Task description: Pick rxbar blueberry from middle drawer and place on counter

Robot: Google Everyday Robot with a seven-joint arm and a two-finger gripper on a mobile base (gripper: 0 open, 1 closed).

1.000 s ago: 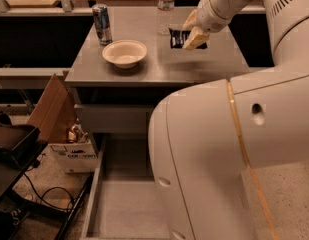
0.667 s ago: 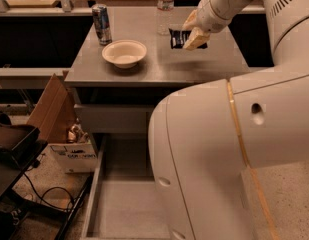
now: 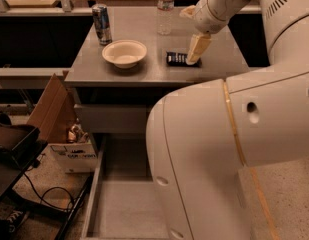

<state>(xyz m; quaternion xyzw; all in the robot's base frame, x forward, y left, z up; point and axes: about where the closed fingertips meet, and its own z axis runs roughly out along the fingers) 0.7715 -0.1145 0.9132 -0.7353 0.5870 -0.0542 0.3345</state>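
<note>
The rxbar blueberry (image 3: pixel 177 59), a dark wrapper with white print, lies flat on the grey counter (image 3: pixel 229 59), right of centre. My gripper (image 3: pixel 196 49) reaches down from the upper right and is over the bar's right end, well above it. The middle drawer (image 3: pixel 125 209) is pulled open at the bottom of the view. Its grey floor shows nothing on it, and my own white body hides its right part.
On the counter stand a blue-silver can (image 3: pixel 101 24) at the back left, a white bowl (image 3: pixel 125 52) left of the bar and a clear water bottle (image 3: pixel 165 9) behind it. A cardboard flap (image 3: pixel 54 109), a white box (image 3: pixel 74 151) and cables lie left of the cabinet.
The gripper has opened and let go of the bar. The bar, held tilted above the surface before, now lies flat on the counter.
</note>
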